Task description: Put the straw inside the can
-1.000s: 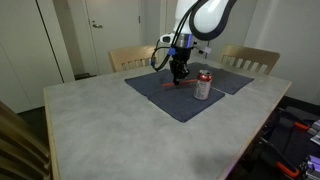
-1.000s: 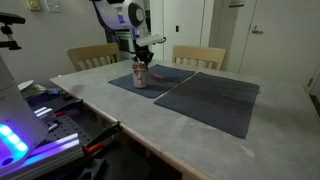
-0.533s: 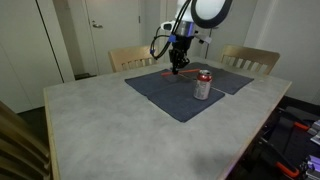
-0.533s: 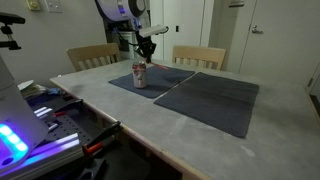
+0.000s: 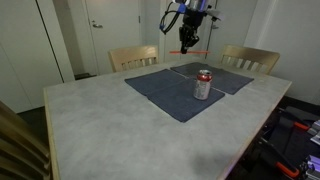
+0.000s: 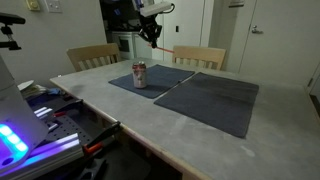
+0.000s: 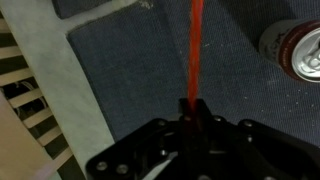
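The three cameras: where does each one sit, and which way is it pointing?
An exterior view: off a table corner, facing across it to the can and two chairs; the arm hangs in at top, holding the straw.
An exterior view: off another side, beside lit equipment, facing the same can and chairs; arm at top.
Wrist view: on the arm, looking down past its jaws, shut on the straw, at the mat and can.
Shared: all three show the can.
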`<action>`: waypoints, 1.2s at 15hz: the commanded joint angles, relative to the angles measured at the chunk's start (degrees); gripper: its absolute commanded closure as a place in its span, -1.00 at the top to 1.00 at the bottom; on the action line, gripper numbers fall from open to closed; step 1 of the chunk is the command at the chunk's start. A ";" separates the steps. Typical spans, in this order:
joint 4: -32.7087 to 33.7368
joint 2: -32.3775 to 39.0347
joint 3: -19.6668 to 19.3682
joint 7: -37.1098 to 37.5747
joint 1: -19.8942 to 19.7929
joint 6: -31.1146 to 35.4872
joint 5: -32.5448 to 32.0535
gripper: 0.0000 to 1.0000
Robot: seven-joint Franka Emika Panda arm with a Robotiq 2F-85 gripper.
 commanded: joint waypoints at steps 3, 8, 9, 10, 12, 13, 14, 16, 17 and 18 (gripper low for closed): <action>-5.87 -11.01 -2.58 -0.43 0.94 -4.22 7.49 -0.96; -11.60 -18.77 -5.66 -4.87 4.39 -1.78 20.09 -0.96; -12.94 -20.42 -6.69 -6.49 5.60 -0.83 23.30 -0.96; -14.41 -21.98 -7.81 -7.98 6.94 0.39 26.36 -0.96; -17.16 -25.00 -10.23 -10.86 9.71 2.79 31.66 -0.96; -18.62 -26.62 -11.46 -11.74 11.10 3.93 33.71 -0.96; -20.33 -28.16 -13.00 -13.11 12.81 5.50 36.39 -0.96; -23.11 -31.14 -16.22 -14.00 16.02 6.76 41.03 -0.96; -24.53 -32.48 -17.47 -13.78 17.17 7.43 42.51 -0.96; -25.88 -33.73 -17.31 -14.26 16.91 8.43 44.87 -0.96</action>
